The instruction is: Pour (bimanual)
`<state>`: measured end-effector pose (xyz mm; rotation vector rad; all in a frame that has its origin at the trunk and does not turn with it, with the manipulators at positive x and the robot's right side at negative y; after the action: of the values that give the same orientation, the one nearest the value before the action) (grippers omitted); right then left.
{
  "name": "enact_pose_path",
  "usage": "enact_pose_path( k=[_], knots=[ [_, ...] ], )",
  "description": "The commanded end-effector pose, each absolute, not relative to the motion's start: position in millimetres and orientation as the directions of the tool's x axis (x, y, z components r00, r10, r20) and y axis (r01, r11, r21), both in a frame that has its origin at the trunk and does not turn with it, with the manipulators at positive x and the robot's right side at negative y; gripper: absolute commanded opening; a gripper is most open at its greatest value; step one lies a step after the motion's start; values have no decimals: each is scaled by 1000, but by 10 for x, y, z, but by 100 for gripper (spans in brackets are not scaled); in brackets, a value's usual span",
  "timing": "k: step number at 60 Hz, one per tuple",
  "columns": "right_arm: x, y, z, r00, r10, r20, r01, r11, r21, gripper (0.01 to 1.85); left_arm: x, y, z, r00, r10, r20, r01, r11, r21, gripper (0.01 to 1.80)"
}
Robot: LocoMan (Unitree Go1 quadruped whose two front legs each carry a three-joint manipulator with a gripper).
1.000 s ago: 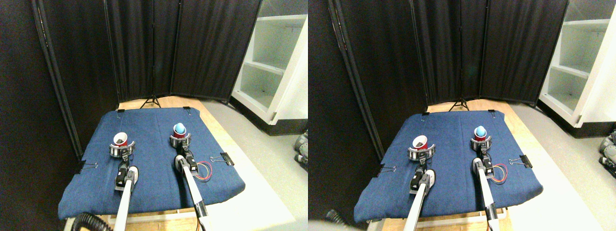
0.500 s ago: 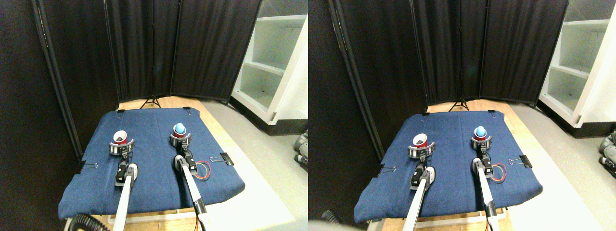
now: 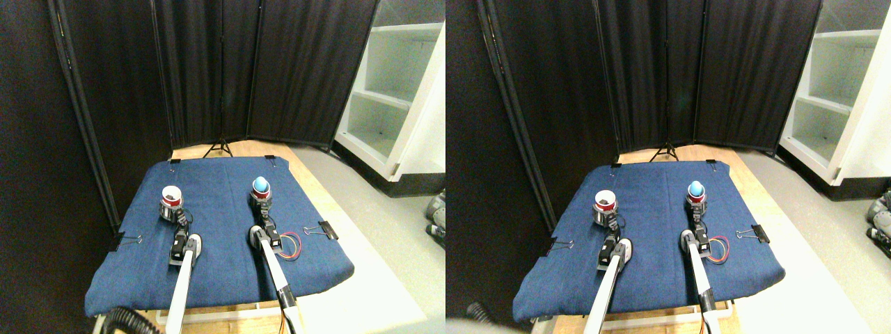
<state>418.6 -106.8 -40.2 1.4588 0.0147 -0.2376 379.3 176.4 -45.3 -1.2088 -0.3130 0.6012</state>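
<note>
On the blue cloth (image 3: 223, 229), the left gripper (image 3: 169, 211) clasps an upright white-rimmed red cup (image 3: 170, 197), while the right gripper (image 3: 260, 202) clasps another (blue ball (image 3: 259, 184) atop).

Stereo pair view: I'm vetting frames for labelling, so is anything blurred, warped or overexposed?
Stereo pair view: wide-angle bending of the black screen; white shelf bright, slightly washed out; red cups small and soft; blue cloth evenly lit.
</note>
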Motion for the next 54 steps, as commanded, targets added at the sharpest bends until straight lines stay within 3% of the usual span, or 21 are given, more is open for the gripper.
enact_pose_path(
  k=[1,20,25,27,28,31,49,54],
  knots=[
    [4218,-1045,-333,979,-173,-104,125,117,985,4,3823,1652,-522,824,560,-87,-256,230,-939,1],
    [4247,-1079,-270,976,-209,-55,83,129,988,1,3878,1560,-377,852,518,-84,-253,266,-930,1],
    [4261,-1071,-240,976,-212,-43,76,151,986,1,3898,1536,-346,864,497,-84,-246,270,-931,1],
    [4278,-1067,-216,980,-200,-16,61,223,973,1,3908,1516,-317,869,487,-86,-247,275,-929,1],
    [4280,-1064,-207,977,-209,-26,64,177,982,1,3908,1501,-297,873,481,-86,-246,282,-927,1],
    [4282,-1058,-188,976,-214,-33,70,168,983,1,3913,1485,-269,879,469,-87,-245,286,-926,1],
    [4321,-975,85,987,-160,32,7,238,971,1,4002,1333,29,910,401,-102,-238,305,-922,1],
    [4310,-918,197,990,-134,36,-3,237,972,1,4020,1266,127,928,357,-107,-227,314,-922,1]
  ],
)
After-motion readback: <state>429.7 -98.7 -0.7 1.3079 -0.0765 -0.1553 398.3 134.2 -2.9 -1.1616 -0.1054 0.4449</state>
